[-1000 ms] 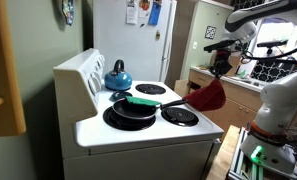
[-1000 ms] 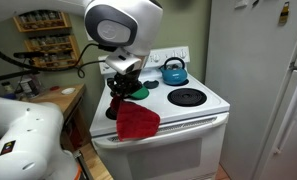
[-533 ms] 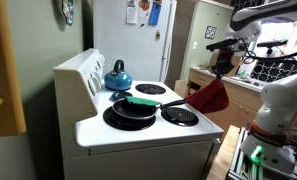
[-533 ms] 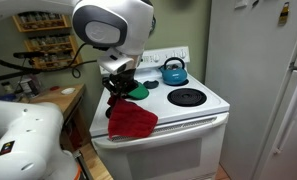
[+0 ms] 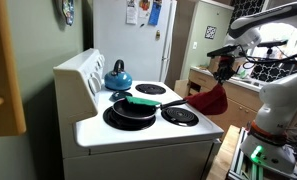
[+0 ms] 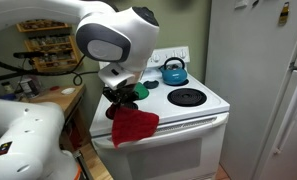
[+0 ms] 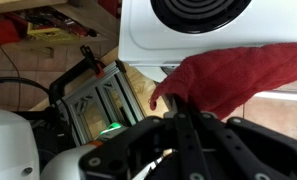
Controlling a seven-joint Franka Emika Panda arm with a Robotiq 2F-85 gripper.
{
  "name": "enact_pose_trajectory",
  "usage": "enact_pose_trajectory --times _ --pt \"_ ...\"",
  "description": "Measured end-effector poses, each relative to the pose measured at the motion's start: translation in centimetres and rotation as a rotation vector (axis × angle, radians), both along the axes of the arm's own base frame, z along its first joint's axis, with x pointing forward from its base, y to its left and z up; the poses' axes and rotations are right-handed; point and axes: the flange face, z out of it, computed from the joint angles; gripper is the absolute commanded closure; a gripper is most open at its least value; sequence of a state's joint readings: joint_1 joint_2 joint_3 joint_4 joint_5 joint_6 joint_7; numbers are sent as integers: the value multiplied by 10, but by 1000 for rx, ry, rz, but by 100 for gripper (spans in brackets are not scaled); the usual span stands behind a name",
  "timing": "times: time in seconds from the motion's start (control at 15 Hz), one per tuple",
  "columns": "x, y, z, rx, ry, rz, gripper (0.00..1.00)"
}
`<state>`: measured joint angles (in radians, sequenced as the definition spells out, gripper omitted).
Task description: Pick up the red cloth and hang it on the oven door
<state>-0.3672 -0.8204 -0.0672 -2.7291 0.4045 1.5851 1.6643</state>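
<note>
A small kitchen: a white range (image 6: 214, 101) against the wall, a tall refrigerator (image 6: 270, 80) with papers stuck on it beside it, and cluttered shelves off to the side. On the cooktop sit a blue kettle (image 5: 117, 76) at the back and a black pan (image 5: 130, 110) with a green utensil (image 5: 143, 101) lying across it. None of these is in the arm's way.

The red cloth (image 6: 134, 127) is off the stove and in the air. The end effector (image 6: 121, 98) is pinched tight on a fold at the cloth's top, and the rest hangs below it as a loose bunch. In an exterior view the cloth (image 5: 210, 98) hangs just beyond the range's front edge, at about cooktop height. From the wrist, it (image 7: 238, 80) spreads along the white front lip, with floor and equipment below. I can't tell whether the fabric touches the range there or only hangs close in front of it.

So the pick-up looks done, and the step in hand is the carry to the oven door (image 6: 178, 152), the plain white panel below that front edge. The hanging itself isn't done: the cloth's weight is all on the grip, not on the door.

To my eye, the next move is to bring the cloth in against the top of the door. It needs to lay over the bar there so fabric falls on both sides. Only then should the grip let go. If released while bunched on one side, I'd expect it to slide to the floor.
</note>
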Motion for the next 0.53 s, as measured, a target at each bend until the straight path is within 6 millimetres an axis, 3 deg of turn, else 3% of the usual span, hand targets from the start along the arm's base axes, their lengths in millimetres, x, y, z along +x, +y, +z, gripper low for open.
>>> enact_pose_trajectory --times 0.2,0.53 --pt "-9 -15 -14 39 26 -57 99" --pt "-14 -35 -19 71 33 -121 96"
